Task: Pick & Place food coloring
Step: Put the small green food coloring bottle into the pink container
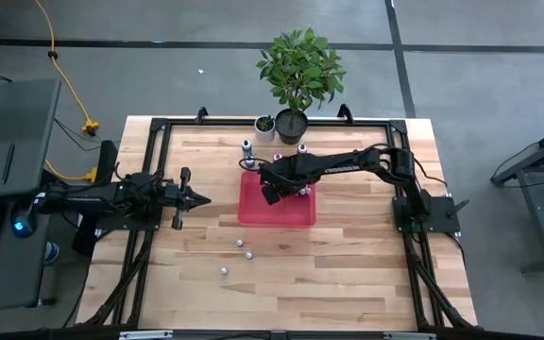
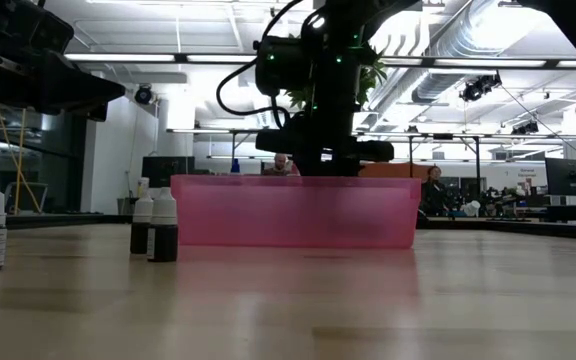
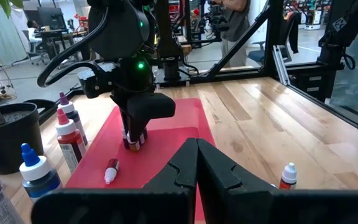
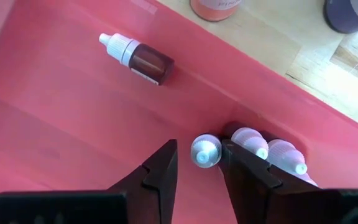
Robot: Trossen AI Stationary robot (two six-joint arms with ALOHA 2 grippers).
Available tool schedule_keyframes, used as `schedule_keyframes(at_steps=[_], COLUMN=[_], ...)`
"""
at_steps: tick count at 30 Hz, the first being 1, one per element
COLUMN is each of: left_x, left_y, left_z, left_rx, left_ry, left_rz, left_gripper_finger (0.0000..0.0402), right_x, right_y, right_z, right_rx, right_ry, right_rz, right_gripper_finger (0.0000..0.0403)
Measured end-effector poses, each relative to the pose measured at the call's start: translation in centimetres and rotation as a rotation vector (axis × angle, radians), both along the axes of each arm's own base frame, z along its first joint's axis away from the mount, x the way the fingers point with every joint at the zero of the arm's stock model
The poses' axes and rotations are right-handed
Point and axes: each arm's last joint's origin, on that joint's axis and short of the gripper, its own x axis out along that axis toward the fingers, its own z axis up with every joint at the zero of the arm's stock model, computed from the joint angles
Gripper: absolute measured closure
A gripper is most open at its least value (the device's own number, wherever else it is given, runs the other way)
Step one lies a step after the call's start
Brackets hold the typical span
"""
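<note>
Food coloring bottles sit in two groups: several already inside the red tray at the table's centre, the rest loose on the bare wood. In the right wrist view, one bottle stands upright between the jaws of the right gripper, its white cap facing the camera; two more capped bottles lie just beside it against the tray wall, and a dark bottle lies on its side farther off on the tray floor. The jaws stand partly apart, with a visible gap on at least one side of the cap, so you should read this as a release in progress, not a firm hold. The left wrist view shows the same right gripper pointing straight down into the tray, with a small bottle lying nearer the camera.

The step in hand appears to be the placing of one bottle. Your next move calls for opening the jaws fully and lifting straight up, so the fingers do not tip the bottle or nudge its neighbours.

Still to collect are three small pieces on the near table, and bottles beyond the tray's far edge by the potted plant. The left gripper waits at the table's left, pointing toward the tray, fingers closed and empty.
</note>
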Motion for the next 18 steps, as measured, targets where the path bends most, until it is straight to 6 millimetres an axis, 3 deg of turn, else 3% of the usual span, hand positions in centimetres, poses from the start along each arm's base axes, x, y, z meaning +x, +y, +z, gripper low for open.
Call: schedule_keyframes(at_steps=[14,18], left_x=[0.0,0.0], left_y=[0.0,0.0], left_z=[0.0,0.0], left_rx=[0.000,0.000], left_ry=[0.000,0.000], left_rz=[0.000,0.000], left_gripper_finger=[0.0401,0.0401], right_x=[-0.1,-0.3], right_y=[0.0,0.0], right_z=[0.3,1.2], right_rx=[-0.008,-0.026], right_ry=[-0.005,-0.015], right_rz=[0.000,0.011], right_gripper_finger=[0.0288,0.0288])
